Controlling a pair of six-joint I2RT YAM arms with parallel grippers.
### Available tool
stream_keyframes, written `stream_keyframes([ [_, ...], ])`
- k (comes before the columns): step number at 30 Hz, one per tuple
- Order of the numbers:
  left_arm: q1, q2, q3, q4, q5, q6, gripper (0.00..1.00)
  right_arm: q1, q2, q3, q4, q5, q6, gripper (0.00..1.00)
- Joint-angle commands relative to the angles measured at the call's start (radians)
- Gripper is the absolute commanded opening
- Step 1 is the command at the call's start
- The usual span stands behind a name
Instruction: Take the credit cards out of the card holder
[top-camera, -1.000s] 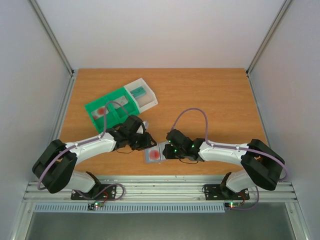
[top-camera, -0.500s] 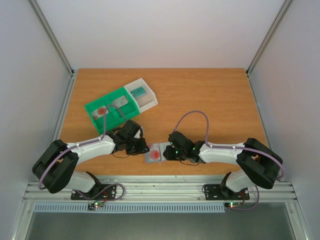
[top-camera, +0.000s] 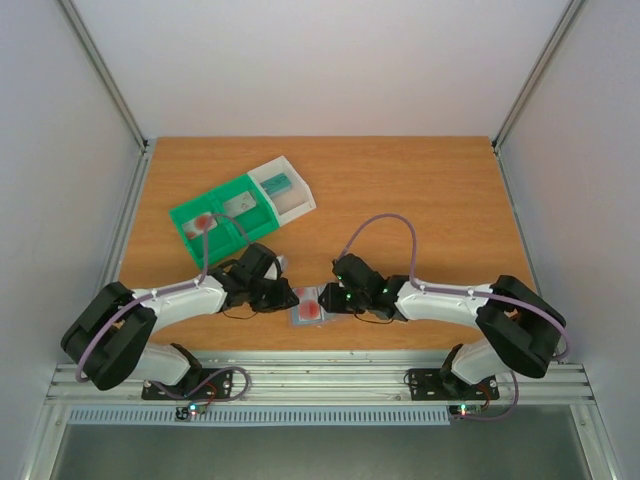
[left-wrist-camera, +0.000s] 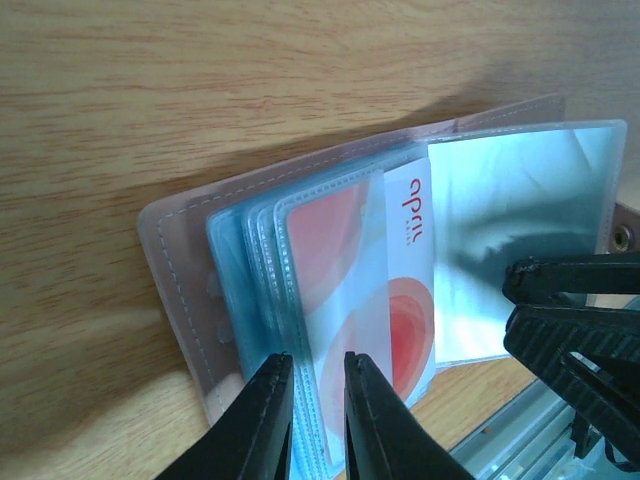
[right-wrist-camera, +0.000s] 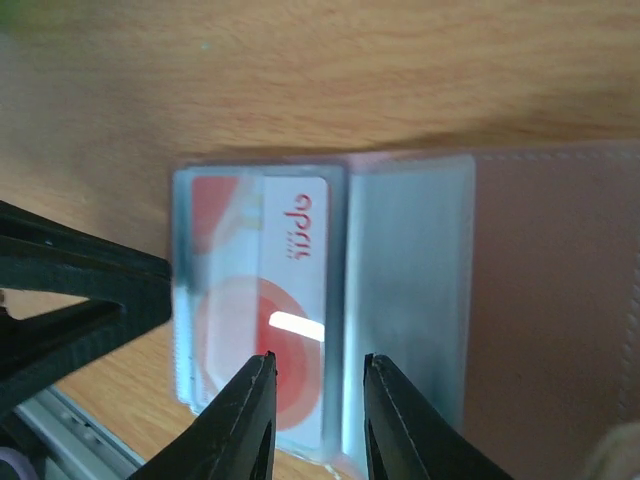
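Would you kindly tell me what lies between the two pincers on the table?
The open card holder, a red-blotched credit card in its sleeve, lies between the left pincer and the right pincer, as the top view shows.

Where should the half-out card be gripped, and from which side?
Pinch the card by its bare white lettered strip, which sticks out of the sleeve toward the holder's crease, coming from the right. It lies flat and thin with plastic over the rest, so probably only that strip offers a hold.
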Motion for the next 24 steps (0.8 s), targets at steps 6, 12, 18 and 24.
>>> stream_keyframes([
  [6,0.018,-0.001,-0.040,0.116,0.026,0.007,0.17,-0.022,0.076,0.079,-0.012,-0.033,-0.025,0.25],
  [12,0.017,0.012,-0.066,0.169,0.038,-0.015,0.19,-0.029,0.127,0.090,0.018,-0.065,-0.019,0.25],
  [18,0.017,0.021,-0.070,0.168,0.026,-0.006,0.16,-0.029,0.158,0.083,0.043,-0.083,-0.017,0.25],
  [24,0.017,0.022,-0.075,0.150,0.004,-0.004,0.14,-0.030,0.160,0.063,0.066,-0.076,-0.013,0.24],
])
